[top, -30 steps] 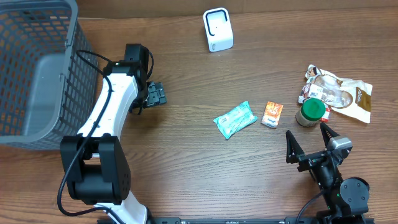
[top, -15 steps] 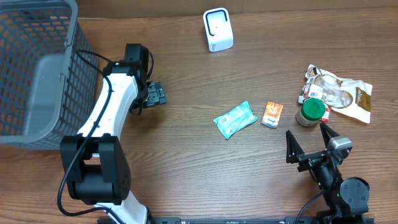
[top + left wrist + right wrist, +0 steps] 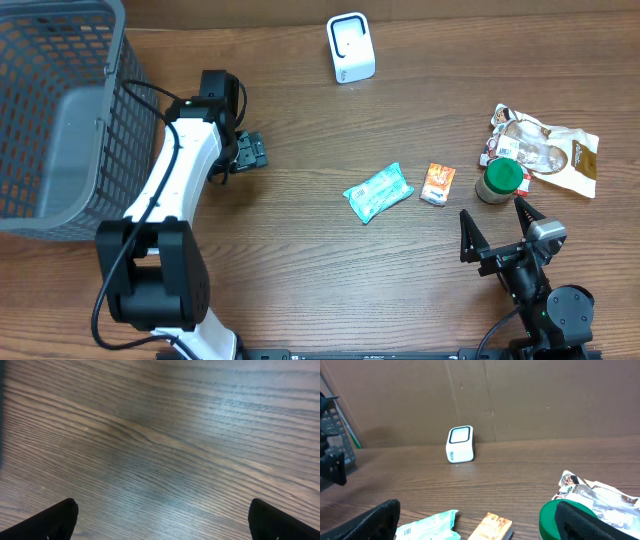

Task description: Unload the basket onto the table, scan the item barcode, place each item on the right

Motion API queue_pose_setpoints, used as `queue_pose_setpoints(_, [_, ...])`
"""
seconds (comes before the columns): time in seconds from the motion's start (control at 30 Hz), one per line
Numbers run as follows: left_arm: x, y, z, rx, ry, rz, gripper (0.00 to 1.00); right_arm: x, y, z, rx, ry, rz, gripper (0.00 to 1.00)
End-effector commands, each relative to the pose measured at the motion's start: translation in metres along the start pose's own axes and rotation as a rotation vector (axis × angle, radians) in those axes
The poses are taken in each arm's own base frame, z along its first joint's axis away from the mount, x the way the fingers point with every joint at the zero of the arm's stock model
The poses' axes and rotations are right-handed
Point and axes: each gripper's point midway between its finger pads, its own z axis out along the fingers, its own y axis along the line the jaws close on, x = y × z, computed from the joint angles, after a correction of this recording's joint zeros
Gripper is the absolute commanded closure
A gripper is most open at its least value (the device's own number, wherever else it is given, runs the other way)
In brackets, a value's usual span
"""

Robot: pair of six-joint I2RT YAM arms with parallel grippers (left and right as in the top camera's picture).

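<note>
The white barcode scanner [image 3: 350, 47] stands upright at the back of the table, and it shows too in the right wrist view as the scanner [image 3: 460, 444]. The items lie at the right: a teal packet [image 3: 378, 192], a small orange box [image 3: 437, 183], a green-lidded jar [image 3: 500, 180] and clear snack bags [image 3: 545, 147]. My right gripper [image 3: 497, 225] is open just in front of the jar, holding nothing. Its camera sees the teal packet [image 3: 431, 527], orange box [image 3: 492, 528] and jar lid [image 3: 555, 520] between its fingers. My left gripper [image 3: 250, 152] is open over bare wood [image 3: 162, 522].
A large grey mesh basket [image 3: 50, 120] fills the table's left end, beside the left arm. A brown cardboard wall [image 3: 520, 395] stands behind the scanner. The wooden tabletop [image 3: 330, 280] runs to the front edge.
</note>
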Motion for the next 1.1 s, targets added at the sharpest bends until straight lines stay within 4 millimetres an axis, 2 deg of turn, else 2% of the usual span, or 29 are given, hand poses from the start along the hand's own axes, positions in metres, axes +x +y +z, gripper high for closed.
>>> queue_pose_setpoints(0.0, [-0.011,0.006,-0.050,0.038,-0.141,-0.011,0.00,0.002,-0.003,0.000,0.012,-0.003,-0.005,0.00])
queue_pose_setpoints(0.13, [-0.015,0.015,-0.106,0.092,-0.290,-0.040,0.00,0.002,-0.003,0.000,0.012,-0.003,-0.005,0.00])
queue_pose_setpoints(0.27, [-0.010,0.027,-0.159,0.144,-0.432,-0.067,0.00,0.002,-0.003,0.000,0.012,-0.003,-0.005,0.00])
queue_pose_setpoints(0.4, [0.003,0.041,-0.209,0.195,-0.571,-0.094,0.00,0.002,-0.003,0.000,0.012,-0.003,-0.005,0.00])
queue_pose_setpoints(0.57, [0.024,0.058,-0.259,0.251,-0.722,-0.123,0.00,0.002,-0.003,0.000,0.012,-0.003,-0.005,0.00])
queue_pose_setpoints(0.7, [0.042,0.069,-0.282,0.277,-0.791,-0.136,0.00,0.002,-0.003,0.000,0.012,-0.003,-0.005,0.00])
queue_pose_setpoints(1.07, [0.066,0.083,-0.305,0.304,-0.868,-0.152,0.00,0.002,-0.003,0.000,0.012,-0.003,-0.005,0.00])
